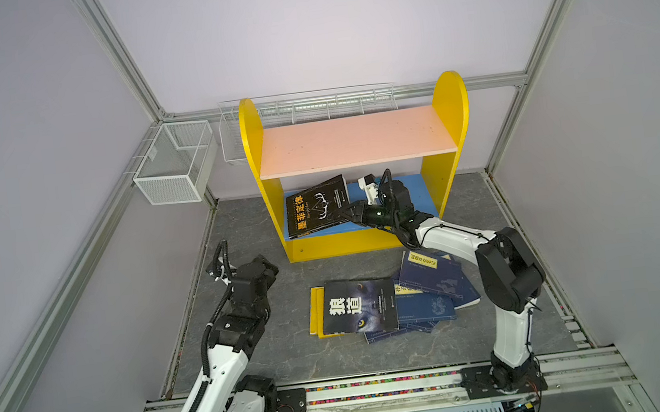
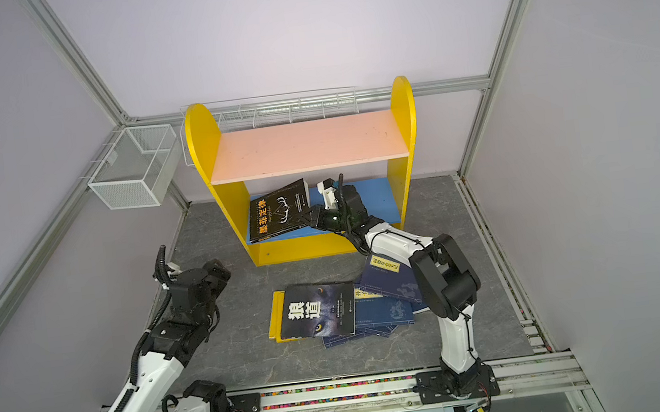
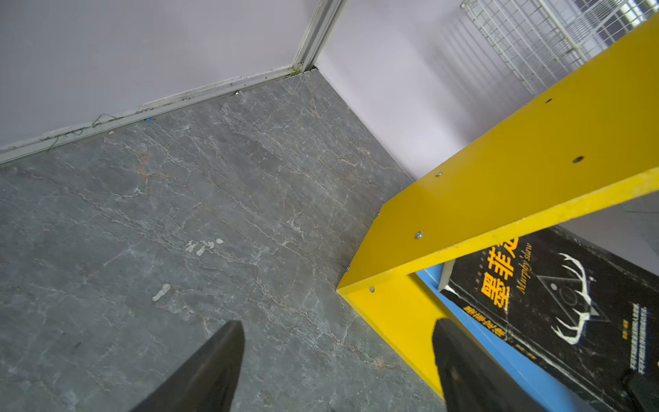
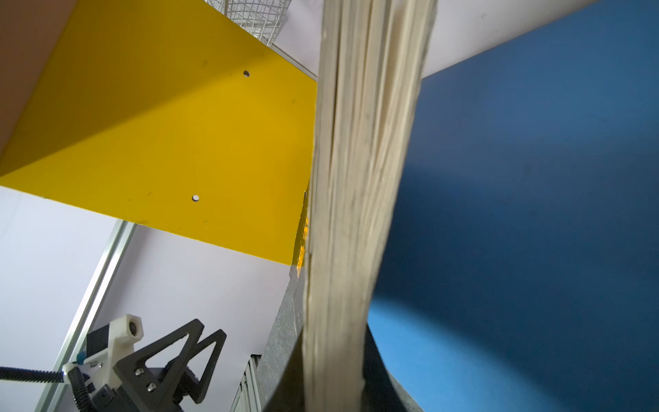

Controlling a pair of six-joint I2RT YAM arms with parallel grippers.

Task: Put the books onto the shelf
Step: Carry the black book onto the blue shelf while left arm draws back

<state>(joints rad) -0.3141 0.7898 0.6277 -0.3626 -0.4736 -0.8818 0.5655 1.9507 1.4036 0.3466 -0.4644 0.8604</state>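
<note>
Top, shelf: shelf (image 1: pixel 252 140) stands at back of table (image 1: pixel 294 357).
Top, black book: black book (image 1: pixel 316 210), orange title, tilted in lower bay, left end, over blue board (image 1: pixel 419 193).
Top, R arm: stretched fwd into the bay; R gripper (image 1: pixel 346 213) at the book's right edge.
Top, L arm: bent up; L gripper (image 1: pixel 268 268) off shelf's front-left corner.
Top, loose books: loose books (image 1: pixel 433 292) heaped on table in front of shelf.
L wrist, only here: fingers (image 3: pixel 221 356) spread wide, nothing between, above bare table beside yellow side panel (image 3: pixel 535 160).
R wrist, only here: cream page edge (image 4: pixel 356 178) pinched between the jaws; L gripper seen beyond, apart from the book.
</note>
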